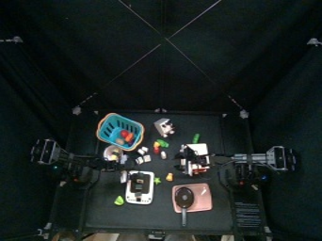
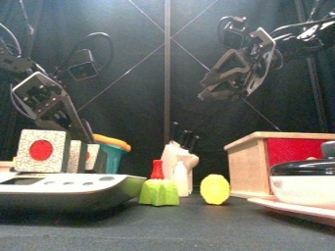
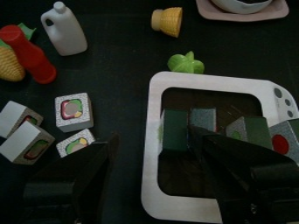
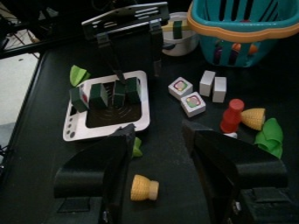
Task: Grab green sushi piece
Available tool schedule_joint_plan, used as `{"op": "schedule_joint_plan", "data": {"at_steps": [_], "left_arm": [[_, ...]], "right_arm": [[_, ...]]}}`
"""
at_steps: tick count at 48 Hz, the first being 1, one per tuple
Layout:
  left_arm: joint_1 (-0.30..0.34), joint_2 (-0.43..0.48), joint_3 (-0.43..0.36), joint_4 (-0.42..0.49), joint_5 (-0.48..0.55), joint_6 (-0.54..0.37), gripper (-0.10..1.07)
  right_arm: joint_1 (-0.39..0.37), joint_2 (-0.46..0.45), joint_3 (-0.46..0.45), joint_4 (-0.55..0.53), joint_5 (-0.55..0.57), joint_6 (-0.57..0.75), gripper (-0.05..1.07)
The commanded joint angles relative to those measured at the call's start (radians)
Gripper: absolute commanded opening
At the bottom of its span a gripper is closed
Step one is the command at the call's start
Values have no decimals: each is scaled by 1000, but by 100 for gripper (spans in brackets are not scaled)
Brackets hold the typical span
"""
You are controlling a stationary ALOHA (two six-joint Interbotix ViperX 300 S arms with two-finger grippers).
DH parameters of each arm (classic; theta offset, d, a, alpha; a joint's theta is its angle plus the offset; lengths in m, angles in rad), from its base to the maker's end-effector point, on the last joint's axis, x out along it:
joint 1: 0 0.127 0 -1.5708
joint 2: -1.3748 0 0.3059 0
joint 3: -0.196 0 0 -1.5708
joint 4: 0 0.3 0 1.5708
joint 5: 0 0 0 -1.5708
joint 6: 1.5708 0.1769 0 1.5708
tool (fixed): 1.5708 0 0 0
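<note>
The approach is underway: the left fingers (image 3: pixel 158 188) hover spread open and empty over the scale (image 3: pixel 163 87), the green sushi (image 3: pixel 73 108) just beneath them, while the right fingers (image 4: pixel 167 162) rest open.

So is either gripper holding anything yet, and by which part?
Nothing is held. The left gripper hangs open above the white scale, and the right gripper hangs open too, its jaws empty. The sushi pieces lie untouched.
</note>
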Motion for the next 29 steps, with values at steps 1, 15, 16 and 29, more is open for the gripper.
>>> {"op": "schedule_joint_plan", "data": {"at_steps": [1,15,16,29], "left_arm": [[-3,0,-23,3,-3,0,96],[-3,23,-23,3,2,0,96],[-3,26,-25,3,2,2,96],[-2,34,-28,3,-3,0,95]], "right_arm": [[-2,-6,-12,0,-9,-2,83],[-8,3,-14,2,-9,-3,83],[-8,3,-14,0,-8,-3,83],[-9,6,-12,0,-9,-3,83]]}}
